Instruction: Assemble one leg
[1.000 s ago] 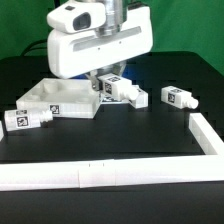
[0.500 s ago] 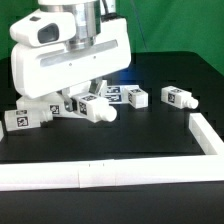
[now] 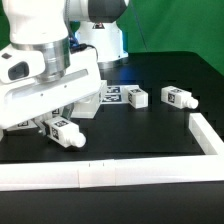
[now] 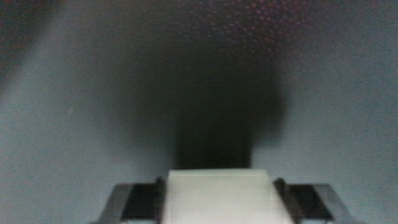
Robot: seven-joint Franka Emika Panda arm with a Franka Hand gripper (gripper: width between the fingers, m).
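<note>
My gripper [image 3: 58,124] is shut on a leg [image 3: 64,133], a small white peg with black-and-white tags. It holds the leg low over the black table at the exterior view's left. In the wrist view the leg [image 4: 221,198] shows as a white block between the two dark fingers [image 4: 139,200]. Two more legs lie on the table: one [image 3: 133,97] near the middle and one [image 3: 178,97] toward the exterior view's right. The large white square panel is partly hidden behind my arm.
A white L-shaped fence [image 3: 150,170] runs along the front of the table and up the exterior view's right side [image 3: 208,133]. My bulky white arm [image 3: 45,80] covers the exterior view's left half.
My gripper has carried the leg from the middle of the table toward the exterior view's left and front. The arm now partly hides the white panel and the leg at the left.
</note>
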